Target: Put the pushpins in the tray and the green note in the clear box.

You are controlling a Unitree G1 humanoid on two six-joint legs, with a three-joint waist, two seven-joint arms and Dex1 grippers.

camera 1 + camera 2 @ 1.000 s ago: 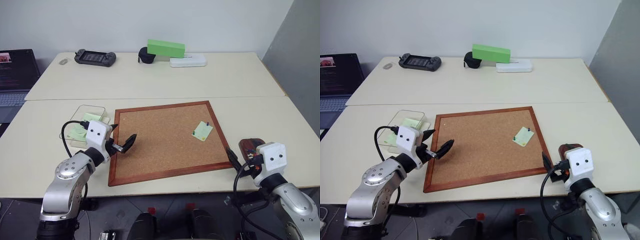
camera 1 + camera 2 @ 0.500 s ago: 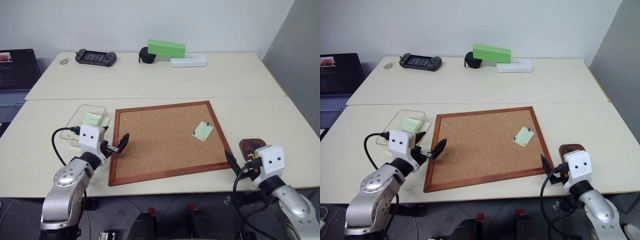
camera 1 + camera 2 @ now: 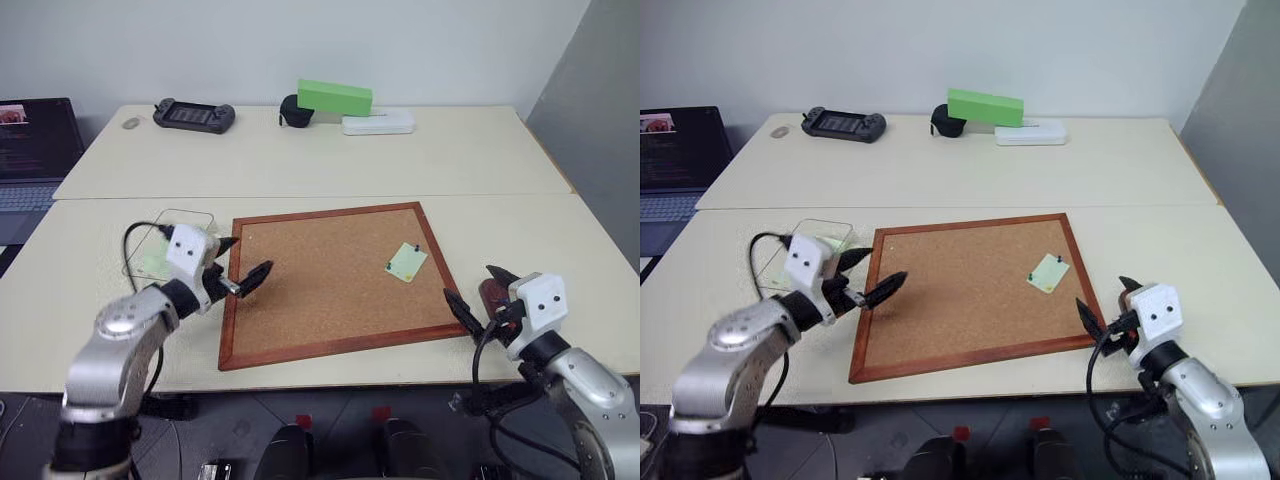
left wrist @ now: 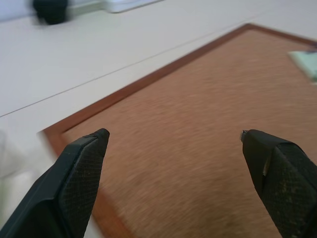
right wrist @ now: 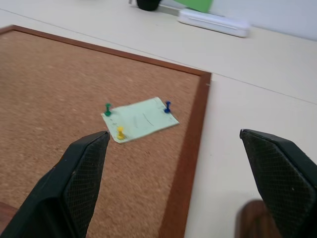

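Observation:
The green note (image 3: 405,263) lies on the right part of the corkboard (image 3: 320,300), held by three pushpins: green (image 5: 107,109), blue (image 5: 168,106) and yellow (image 5: 120,132). The tray (image 3: 487,297) sits just off the board's right edge, mostly hidden behind my right gripper (image 3: 468,282), which is open and empty and points at the note. The clear box (image 3: 165,232) stands left of the board, partly hidden by my left hand. My left gripper (image 3: 243,262) is open and empty over the board's left edge.
At the back of the far table are a game controller (image 3: 193,115), a bright green block (image 3: 334,97) on a black object, and a white case (image 3: 377,123). A laptop (image 3: 30,150) sits at the far left. A seam (image 3: 300,196) divides the two tables.
My left gripper barely moved, still above the board's left frame. My right gripper turned toward the note. Both stayed open.

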